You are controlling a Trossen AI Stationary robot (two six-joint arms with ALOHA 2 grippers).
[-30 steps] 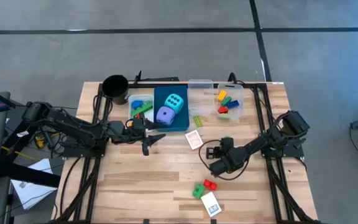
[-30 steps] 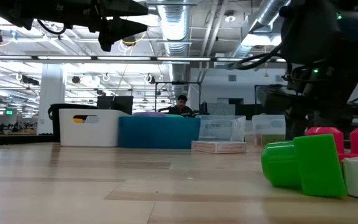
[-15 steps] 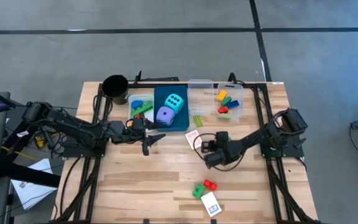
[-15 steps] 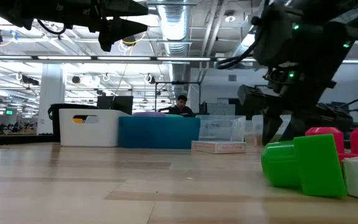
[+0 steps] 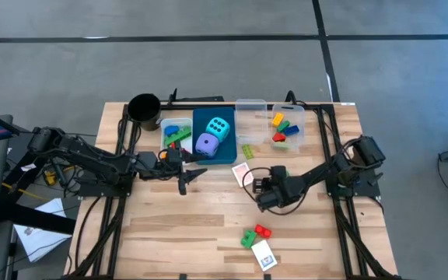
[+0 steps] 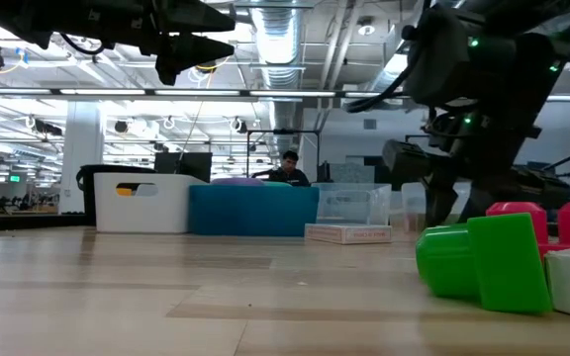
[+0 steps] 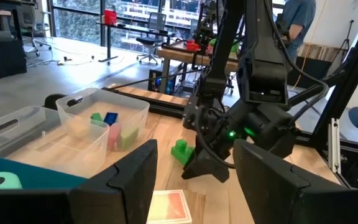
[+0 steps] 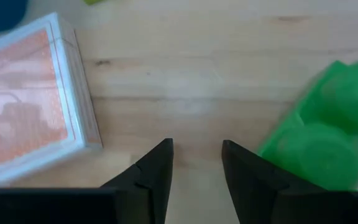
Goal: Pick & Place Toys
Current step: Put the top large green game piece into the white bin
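Observation:
My right gripper hangs low over the table's middle, tilted down and open, with bare wood between its fingers. An orange-backed card pack lies flat on one side of it and a green brick on the other; neither is touched. A green and a red brick and a small card box lie near the front edge. The cyan die and purple die sit in the blue bin. My left gripper waits open and level in front of that bin.
At the far edge stand a black cup, a white bin with bricks, the blue bin, and two clear bins, one of them holding bricks. A flat green brick lies by the blue bin. The front left of the table is bare wood.
My right gripper has swung a short way toward the table's far left, from well behind the front bricks toward the card pack, rolling slightly. It then held there. Its fingers show the same gap.

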